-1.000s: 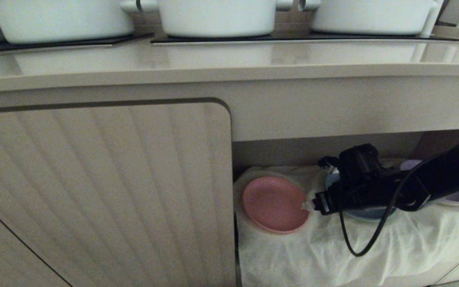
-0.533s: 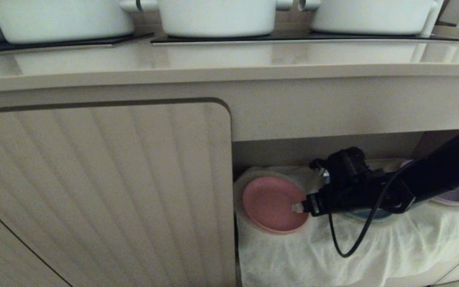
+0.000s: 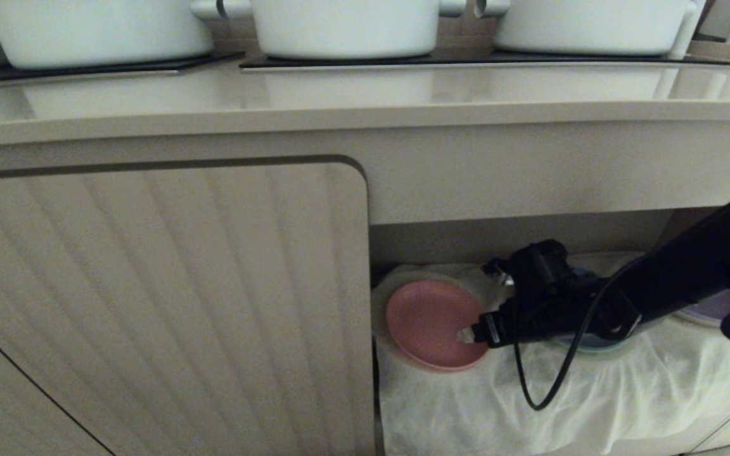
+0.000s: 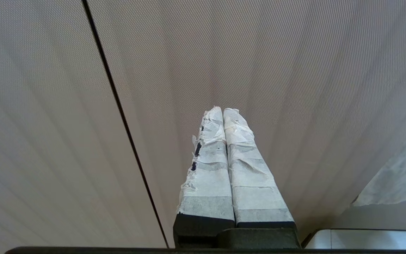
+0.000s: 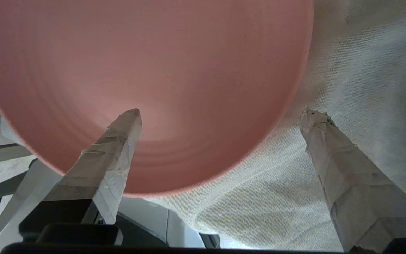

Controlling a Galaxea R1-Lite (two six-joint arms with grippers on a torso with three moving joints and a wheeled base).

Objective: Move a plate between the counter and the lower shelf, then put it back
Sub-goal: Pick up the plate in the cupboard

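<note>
Kitchen unit, white cloth [image 3: 593, 392] draped across the lower shelf [image 3: 517, 237]; the plate [image 3: 428, 323] lies on that cloth at the recess's left end; right gripper [image 5: 220, 116] spread wide, one finger over the plate, the other over cloth beside its rim; judged: pickup step, closing on the rim next; left gripper [image 4: 224, 113] pressed together, facing the ribbed door [image 3: 162, 304]; the counter [image 3: 365, 95] above carries white pots [image 3: 346, 25].

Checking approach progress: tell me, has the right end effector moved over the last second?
Yes: the right end effector moved left, from the pink plate's right rim to over it.
</note>
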